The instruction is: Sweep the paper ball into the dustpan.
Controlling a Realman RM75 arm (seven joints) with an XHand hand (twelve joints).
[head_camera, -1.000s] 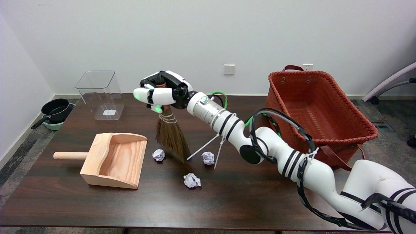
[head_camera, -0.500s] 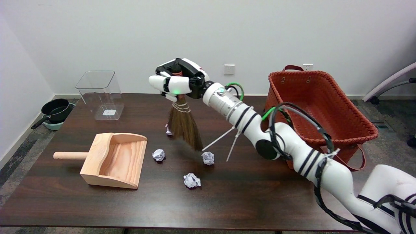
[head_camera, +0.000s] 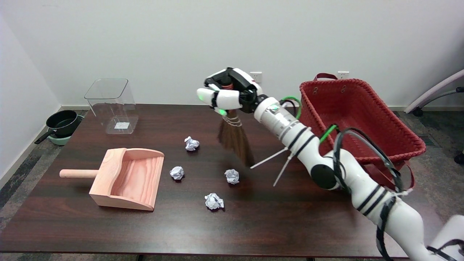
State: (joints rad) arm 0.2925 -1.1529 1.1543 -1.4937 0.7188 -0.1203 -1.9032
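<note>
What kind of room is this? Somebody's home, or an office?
Most likely an office or lab room used for robot trials, not a home. A bare white wall with a socket, a plain dark table, and a chair base on carpet point that way. The dustpan and paper balls look staged.

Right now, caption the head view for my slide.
Right hand holds a small broom above four paper balls, right of the wooden dustpan.

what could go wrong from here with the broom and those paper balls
1. The right hand grips the broom above the table, right of most of the paper balls; a hard stroke might scatter the nearest paper ball past the dustpan.
2. Four balls lie spread apart, so one pass will likely miss the far ball.
3. The dustpan sits loose; a ball or the bristles hitting it may push it away.
</note>
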